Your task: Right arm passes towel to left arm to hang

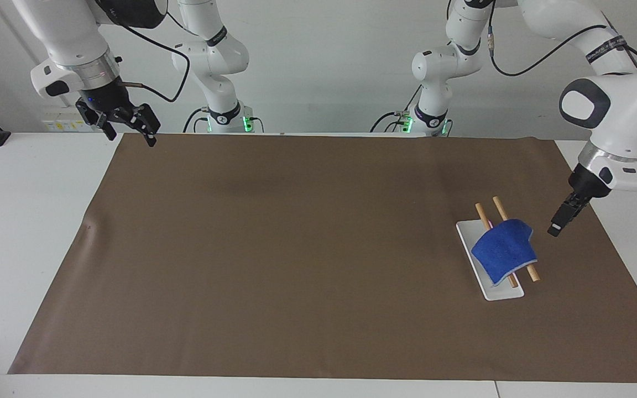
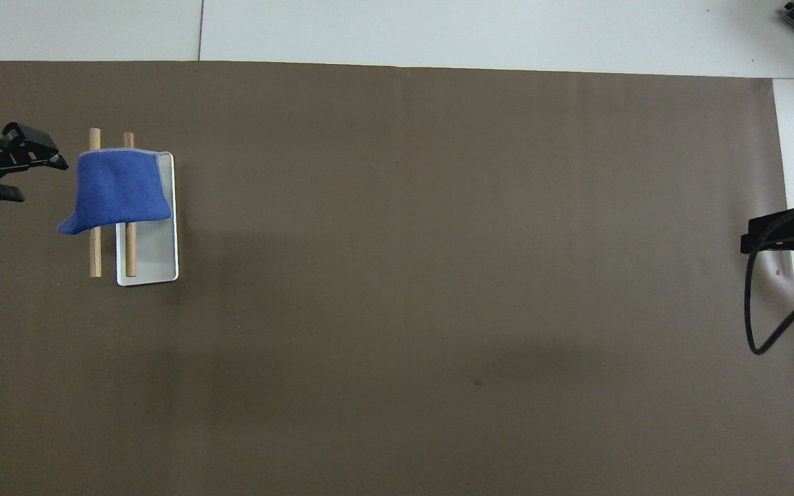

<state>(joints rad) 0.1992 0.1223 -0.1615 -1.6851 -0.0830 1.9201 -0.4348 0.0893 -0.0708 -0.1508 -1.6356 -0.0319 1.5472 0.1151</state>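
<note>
The blue towel (image 1: 504, 251) hangs draped over two wooden rods (image 1: 481, 213) of a small rack with a white base (image 1: 504, 292), toward the left arm's end of the table. It also shows in the overhead view (image 2: 121, 189), across the rods (image 2: 96, 255). My left gripper (image 1: 556, 228) is open and empty, in the air beside the towel and apart from it; it also shows in the overhead view (image 2: 42, 180). My right gripper (image 1: 130, 135) is open and empty, waiting raised over the brown mat's edge at the right arm's end.
A brown mat (image 1: 296, 249) covers most of the white table (image 1: 31, 221). The right arm's loose black cable (image 2: 759, 310) hangs over the mat's edge. The two arm bases stand at the robots' edge of the table.
</note>
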